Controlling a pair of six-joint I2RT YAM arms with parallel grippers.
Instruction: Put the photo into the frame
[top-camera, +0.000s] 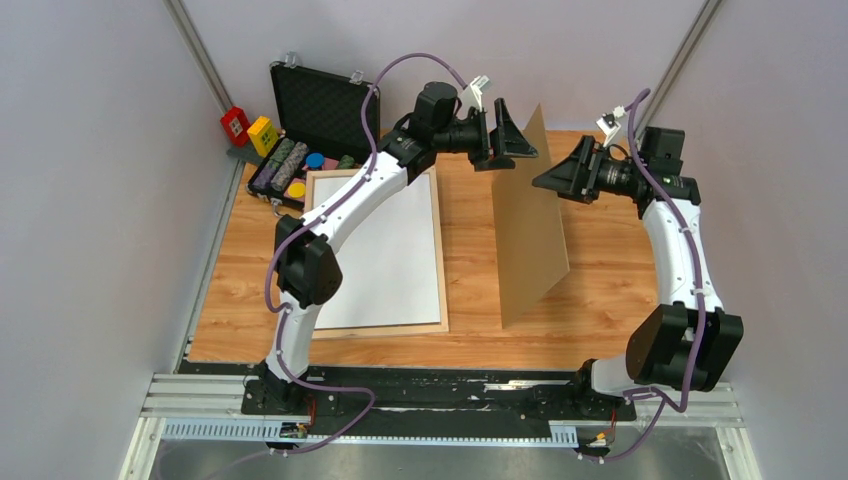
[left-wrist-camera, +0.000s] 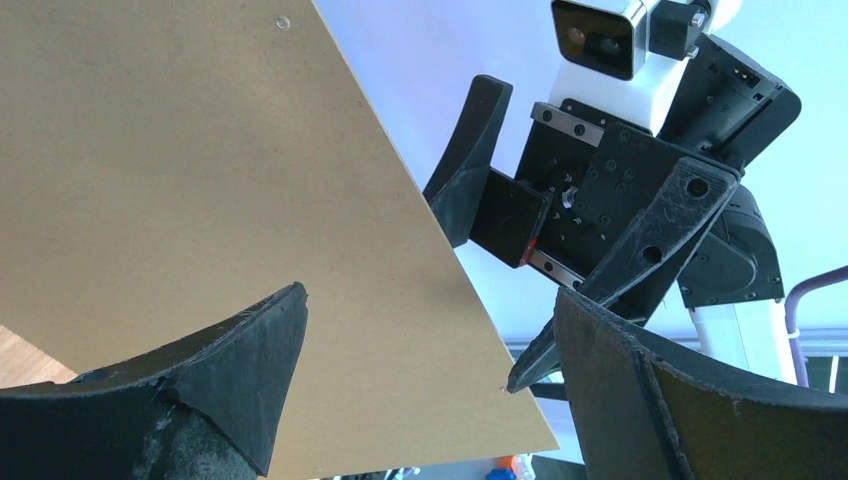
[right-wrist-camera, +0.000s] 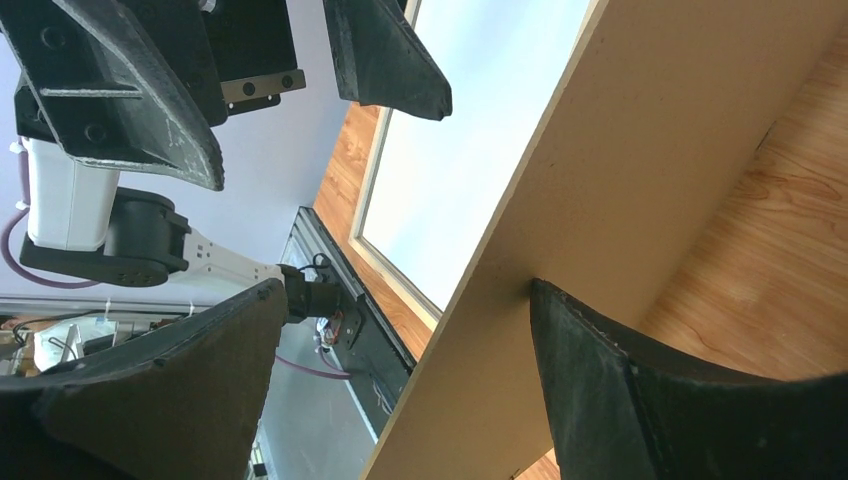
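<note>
The brown board (top-camera: 528, 230) stands on edge mid-bench (top-camera: 600, 295), a wall running twelve to six o'clock. At its twelve o'clock end, the left fingers (top-camera: 512, 138) and right fingers (top-camera: 560, 176) crowd both faces. Bare wood lies at four o'clock. The frame (top-camera: 441, 260) fills nine o'clock, and the black case (top-camera: 320, 100) blocks eleven.

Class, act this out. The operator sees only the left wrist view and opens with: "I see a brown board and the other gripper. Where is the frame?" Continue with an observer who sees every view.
Observer: The frame lies flat on the table, to the left of the brown board, with a plain white surface inside it.
Operator: Is the board lying down too?
Observer: No. It stands on its long lower edge, which rests on the table.
</note>
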